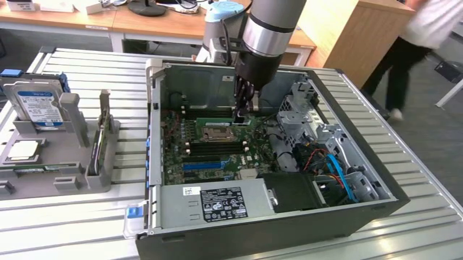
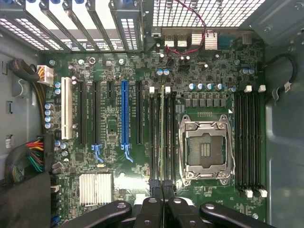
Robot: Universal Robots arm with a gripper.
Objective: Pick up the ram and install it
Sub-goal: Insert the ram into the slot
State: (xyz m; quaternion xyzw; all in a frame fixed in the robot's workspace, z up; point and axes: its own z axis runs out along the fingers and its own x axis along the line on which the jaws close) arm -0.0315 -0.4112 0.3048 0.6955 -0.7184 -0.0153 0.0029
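Down inside the open computer case (image 1: pixel 155 135), the ram (image 2: pixel 162 133) is held on edge above the black memory slots, just beside the CPU socket (image 2: pixel 205 147). It's not seated yet. The fingers (image 2: pixel 153 190) are almost pressed together, pinching the ram near one end. The gripper (image 1: pixel 241 118) reaches straight down into the case. The blue expansion slot (image 2: pixel 124 114) lies near, on the ram's other side. Out on the worktop (image 1: pixel 72 227), at the exterior view's left, a grey rack (image 1: pixel 69 179) holds a hard drive (image 1: pixel 36 108).

Case walls (image 1: pixel 190 81), drive cage (image 1: pixel 302 111) around claw (image 1: pixel 240 119)
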